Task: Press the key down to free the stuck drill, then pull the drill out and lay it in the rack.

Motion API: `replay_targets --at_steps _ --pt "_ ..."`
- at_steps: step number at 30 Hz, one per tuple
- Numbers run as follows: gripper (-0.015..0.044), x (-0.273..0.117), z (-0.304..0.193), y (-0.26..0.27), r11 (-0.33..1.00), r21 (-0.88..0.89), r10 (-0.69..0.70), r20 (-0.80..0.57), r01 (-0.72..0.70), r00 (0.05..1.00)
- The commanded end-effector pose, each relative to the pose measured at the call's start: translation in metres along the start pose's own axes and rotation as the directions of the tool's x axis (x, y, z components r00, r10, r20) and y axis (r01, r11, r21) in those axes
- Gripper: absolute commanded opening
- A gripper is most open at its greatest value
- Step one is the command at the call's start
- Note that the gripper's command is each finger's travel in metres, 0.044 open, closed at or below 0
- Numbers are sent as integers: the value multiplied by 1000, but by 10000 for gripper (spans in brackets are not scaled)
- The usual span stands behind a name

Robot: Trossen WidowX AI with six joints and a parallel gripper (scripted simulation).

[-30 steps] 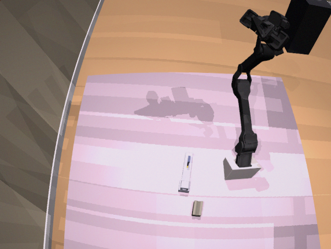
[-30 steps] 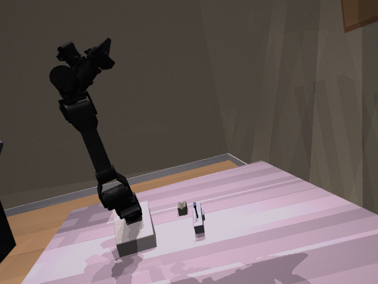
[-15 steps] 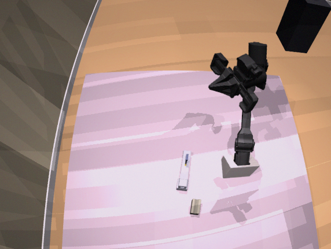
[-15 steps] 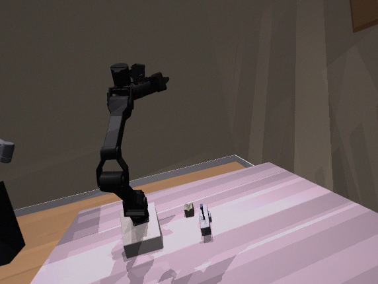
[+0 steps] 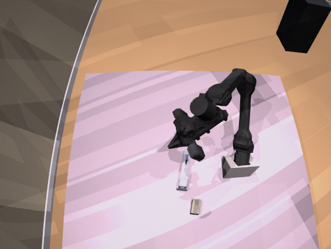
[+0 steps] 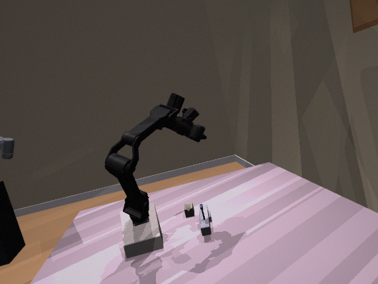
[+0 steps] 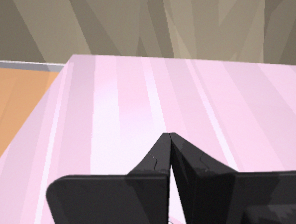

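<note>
My gripper (image 5: 169, 146) (image 6: 205, 137) (image 7: 168, 138) is shut with nothing between its fingertips, high above the table. In the top view its tips appear beyond the upper end of a long pale holder (image 5: 184, 174) (image 6: 205, 229). The holder lies on the pink striped table. A thin dark piece with blue and yellow parts, apparently the drill (image 5: 186, 162) (image 6: 203, 212), sits in it. Which part is the key is too small to tell. A small beige grooved block, apparently the rack (image 5: 195, 207) (image 6: 189, 210), stands apart near the holder. The wrist view shows neither holder nor rack.
The arm's pale base block (image 5: 242, 172) (image 6: 144, 247) stands on the table beside the holder. A tall black box (image 5: 301, 29) (image 6: 9, 231) stands off the table. The pink tabletop (image 5: 121, 121) (image 7: 125, 95) ends at the wooden floor (image 5: 188, 37).
</note>
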State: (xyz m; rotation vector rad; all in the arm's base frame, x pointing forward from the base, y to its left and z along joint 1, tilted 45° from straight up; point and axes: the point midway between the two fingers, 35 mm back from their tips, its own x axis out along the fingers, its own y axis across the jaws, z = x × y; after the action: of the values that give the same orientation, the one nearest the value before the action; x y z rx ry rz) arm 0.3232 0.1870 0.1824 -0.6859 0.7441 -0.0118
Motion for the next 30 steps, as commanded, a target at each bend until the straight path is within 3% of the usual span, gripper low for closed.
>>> replay_targets --at_steps 1,6,12,30 --pt "0 40 -57 -18 994 79 -54 -235 75 970" --pt "0 69 -130 -42 967 149 -106 -505 208 857" --pt "0 73 -214 -67 903 165 -134 -770 397 624" --pt "0 78 -232 -71 895 161 -135 -792 417 595"
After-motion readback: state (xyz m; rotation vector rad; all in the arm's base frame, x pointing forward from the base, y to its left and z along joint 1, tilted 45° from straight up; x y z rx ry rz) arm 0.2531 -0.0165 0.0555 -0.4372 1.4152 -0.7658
